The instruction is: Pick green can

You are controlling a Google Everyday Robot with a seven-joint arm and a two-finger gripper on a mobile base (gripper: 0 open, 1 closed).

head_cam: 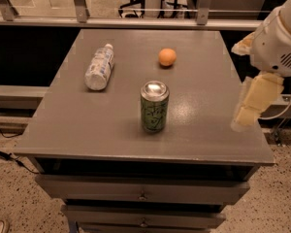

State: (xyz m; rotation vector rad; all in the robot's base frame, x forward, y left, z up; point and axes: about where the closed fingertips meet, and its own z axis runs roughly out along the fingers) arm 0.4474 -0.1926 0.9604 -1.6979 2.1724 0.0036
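The green can stands upright near the middle of the grey table. It has a light green body with dark scribbles and a shiny silver top. My gripper hangs at the table's right edge, well to the right of the can and at about its height. It touches nothing and holds nothing that I can see. The white arm housing sits above it.
A clear plastic bottle with a white label lies on its side at the back left. An orange fruit sits behind the can. A railing runs behind the table. Drawers are below the tabletop's front edge.
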